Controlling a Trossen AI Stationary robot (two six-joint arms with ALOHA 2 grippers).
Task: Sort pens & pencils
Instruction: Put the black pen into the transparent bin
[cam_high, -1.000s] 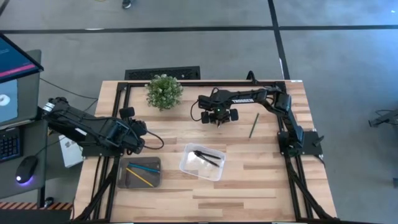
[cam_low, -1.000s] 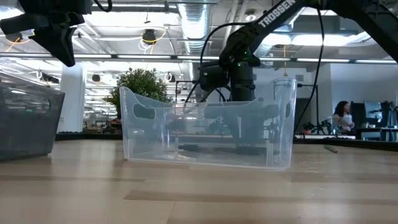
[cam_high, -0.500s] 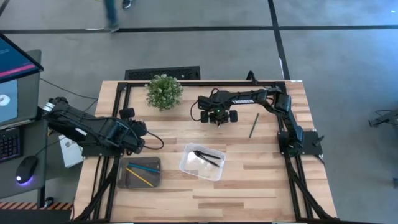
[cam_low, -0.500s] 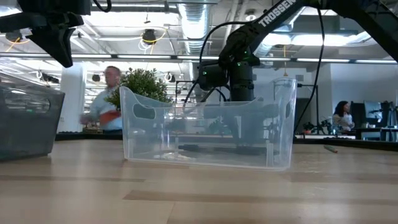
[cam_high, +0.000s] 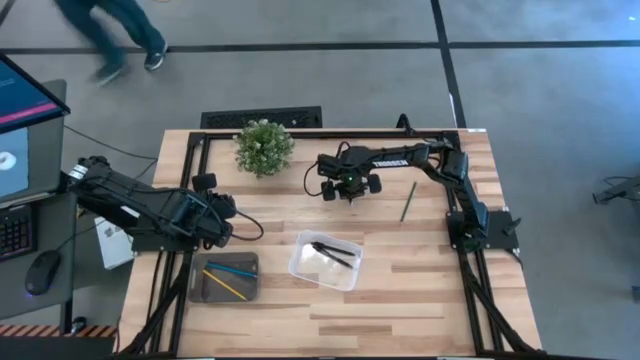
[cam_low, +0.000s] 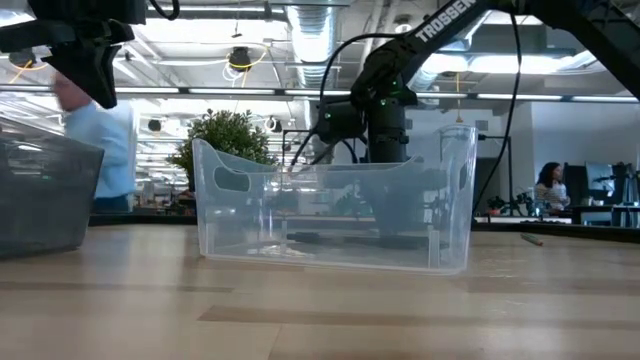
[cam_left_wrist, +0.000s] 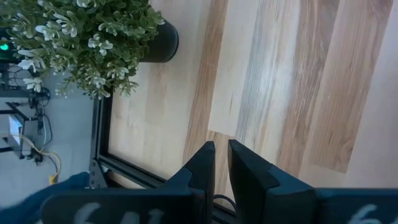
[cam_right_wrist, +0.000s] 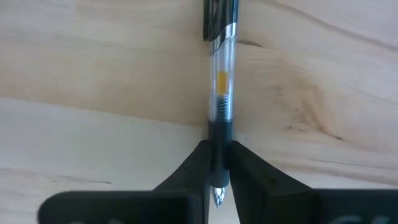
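Desk (cam_high: 400, 300), wood plank, carries everything listed. Clear bin (cam_high: 325, 259), near centre, holds black pens (cam_high: 333, 252). Grey tray (cam_high: 226, 279), at 9 o'clock of the bin, holds the pencils (cam_high: 232, 272), one yellow, one light blue. Potted plant (cam_high: 264, 147), at 11 o'clock of the bin. Left end effector (cam_left_wrist: 216, 163): idle over the desk above the tray, jaws nearly together, holding nothing. Right end effector (cam_right_wrist: 217, 165): at 12 o'clock of the bin, pinched on a clear-barrelled pen (cam_right_wrist: 219, 93) at its dark grip section near the tip. You should find this pen light, stiff and smooth; the rubbery grip looks like the surest hold, though off-centre, so it may swing. A green stick (cam_high: 408, 201) lies at 2 o'clock of the bin. Against the earlier frame, the right wrist has shifted slightly; a person now passes behind the desk.
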